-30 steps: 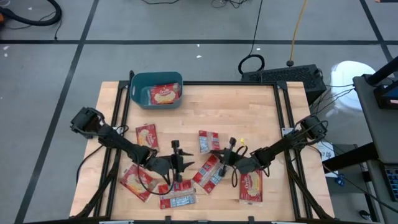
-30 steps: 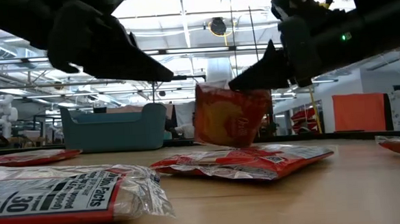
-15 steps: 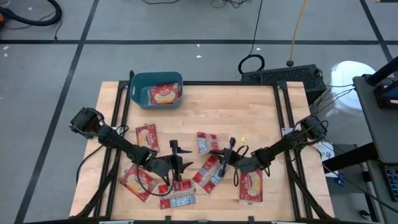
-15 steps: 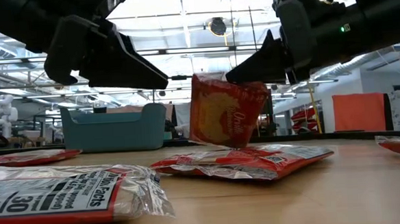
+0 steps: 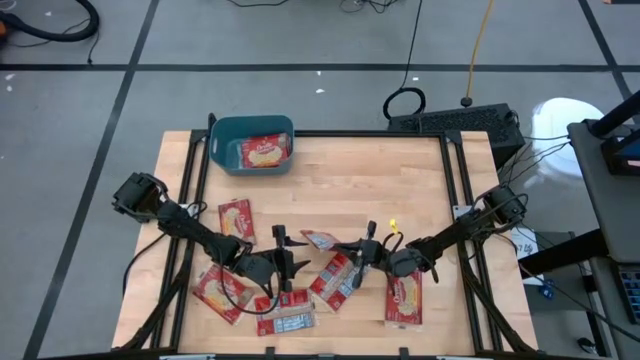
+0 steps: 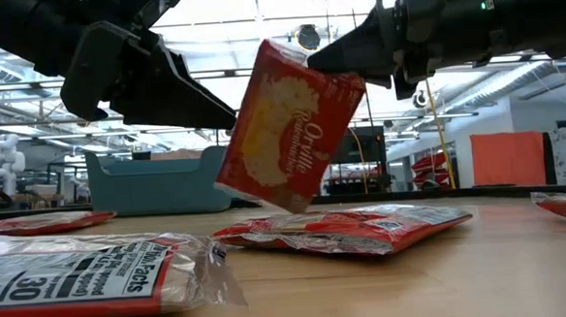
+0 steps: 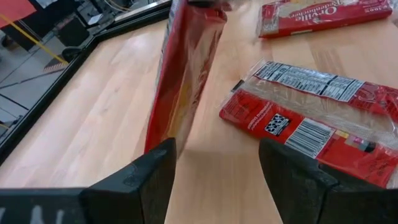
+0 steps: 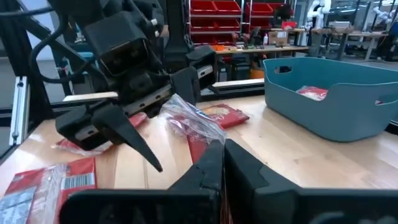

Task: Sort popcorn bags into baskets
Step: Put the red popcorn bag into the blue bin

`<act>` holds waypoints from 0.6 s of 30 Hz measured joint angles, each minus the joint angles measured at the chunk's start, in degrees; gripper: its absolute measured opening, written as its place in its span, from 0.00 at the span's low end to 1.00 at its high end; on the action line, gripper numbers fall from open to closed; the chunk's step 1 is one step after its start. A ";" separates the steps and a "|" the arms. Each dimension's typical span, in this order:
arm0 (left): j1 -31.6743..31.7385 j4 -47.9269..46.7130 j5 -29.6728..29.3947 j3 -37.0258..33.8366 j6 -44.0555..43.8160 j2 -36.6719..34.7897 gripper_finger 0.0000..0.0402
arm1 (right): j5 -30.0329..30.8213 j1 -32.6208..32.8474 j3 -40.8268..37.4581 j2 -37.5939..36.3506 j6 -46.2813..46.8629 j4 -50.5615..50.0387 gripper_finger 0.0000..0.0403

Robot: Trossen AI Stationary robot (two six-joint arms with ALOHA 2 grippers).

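**A bag lifted between the two claws, the handover not yet made**

One popcorn bag (image 6: 286, 124) is held up in the air, in the lower middle of the high view, clear of the wooden surface (image 5: 400, 190). It is pinched at its upper edge by the right claw (image 6: 341, 68), which is clenched on it. The left claw (image 7: 214, 171) is placed just beside the bag with its fingers spread, and the bag's lower corner is seen between them in the left wrist view; no contact can be told there.

The step in hand is judged to be a pass of the bag from the right arm to the left. The teal basket (image 5: 225, 150) stands at the upper left of the surface, with one bag (image 5: 265, 150) already inside. Other bags (image 5: 235, 218) are lying flat around the arms.

For the next move, the left claw should be closed on the bag before the right one is loosened; then a carry to the basket is needed.
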 joint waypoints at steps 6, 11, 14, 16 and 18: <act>0.00 -0.02 1.28 0.00 -1.43 -0.01 0.58 | 0.01 -0.02 0.00 0.00 -0.01 0.31 0.00; 0.02 -0.02 1.46 0.00 -3.45 -0.02 0.58 | 0.07 -0.02 0.00 0.00 0.08 0.33 0.00; 0.38 -0.05 1.58 0.00 -5.60 -0.02 0.58 | 0.08 -0.02 0.00 0.00 0.19 0.33 0.00; 0.58 -0.09 1.58 0.00 -6.03 -0.02 0.58 | 0.10 -0.02 0.00 0.00 0.19 0.33 0.00; 0.77 -0.09 1.56 0.00 -6.11 -0.02 0.59 | 0.12 -0.02 0.00 0.00 0.19 0.33 0.00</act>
